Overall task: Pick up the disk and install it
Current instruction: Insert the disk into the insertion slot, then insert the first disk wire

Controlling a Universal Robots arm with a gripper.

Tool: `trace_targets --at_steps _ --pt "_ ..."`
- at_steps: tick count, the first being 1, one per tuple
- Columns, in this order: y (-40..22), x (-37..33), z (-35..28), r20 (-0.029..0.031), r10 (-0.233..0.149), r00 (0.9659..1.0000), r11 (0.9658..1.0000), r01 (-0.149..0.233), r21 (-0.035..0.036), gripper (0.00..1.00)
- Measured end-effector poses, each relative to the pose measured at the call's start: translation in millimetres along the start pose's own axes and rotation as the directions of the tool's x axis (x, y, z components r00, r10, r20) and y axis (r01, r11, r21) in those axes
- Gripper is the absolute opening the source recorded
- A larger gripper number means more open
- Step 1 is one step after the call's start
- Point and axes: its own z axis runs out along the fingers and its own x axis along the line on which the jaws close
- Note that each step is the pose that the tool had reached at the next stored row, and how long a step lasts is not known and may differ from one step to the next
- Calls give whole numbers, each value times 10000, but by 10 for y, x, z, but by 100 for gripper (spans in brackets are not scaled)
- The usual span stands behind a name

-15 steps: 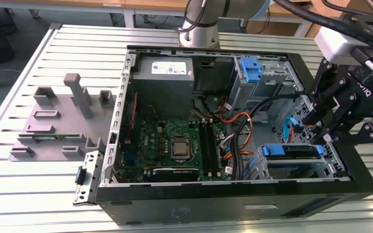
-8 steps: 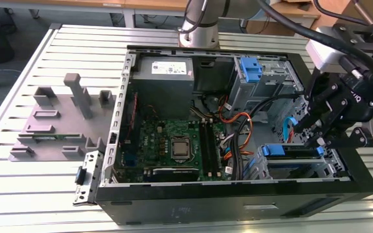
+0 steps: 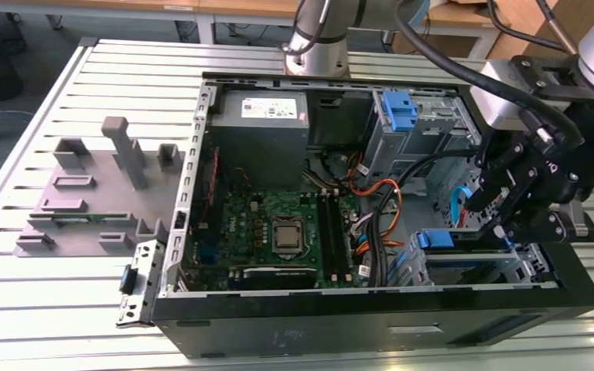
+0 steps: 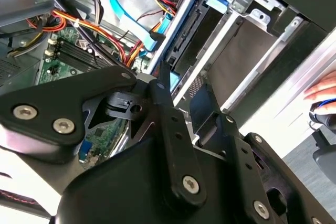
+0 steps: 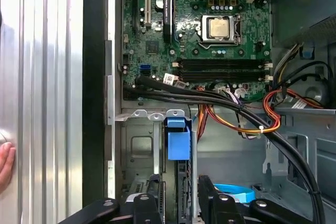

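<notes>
The black gripper (image 5: pixel 181 205), built of matte bolted links, hangs right over the disk (image 5: pixel 178 140); whether it is clamped on it or loose cannot be told. In the first wrist view the disk is seen edge-on as a thin dark slab with a glossy blue plastic tab on its end. It stands upright in a slot of the bare sheet-metal drive cage (image 5: pixel 142 145). The second wrist view shows the disk (image 4: pixel 195 22) from the side, with the blue carrier rail along its flank and a flat blue ribbon cable (image 4: pixel 131 3) curving just beside it. A person's hand (image 4: pixel 321 92) rests on the ribbed aluminium table (image 4: pixel 310 72) outside the case. Past the cage, thick black cables (image 5: pixel 210 95) and thin orange and red wires (image 5: pixel 273 109) cross in front of the green motherboard (image 5: pixel 210 3) with its square metal processor socket (image 5: pixel 218 27). In the exterior view the gripper (image 3: pixel 509 224) hangs at the right corner of the open black case (image 3: pixel 380 318), above the disk (image 3: pixel 444 239). Farther back are a second blue bracket (image 3: pixel 401 108) and the grey power supply box (image 3: pixel 261 116). Well apart, at the exterior view's left, a blocky grey fixture (image 3: pixel 101 185) stands on the table (image 3: pixel 29 309).
</notes>
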Motion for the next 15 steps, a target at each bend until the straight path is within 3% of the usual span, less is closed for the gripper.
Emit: trace_targets --at_steps 8,15 --pt "-2 2 80 1 -1 10000 10000 1 19 42" --pt "-2 2 93 1 -1 10000 10000 1 18 42"
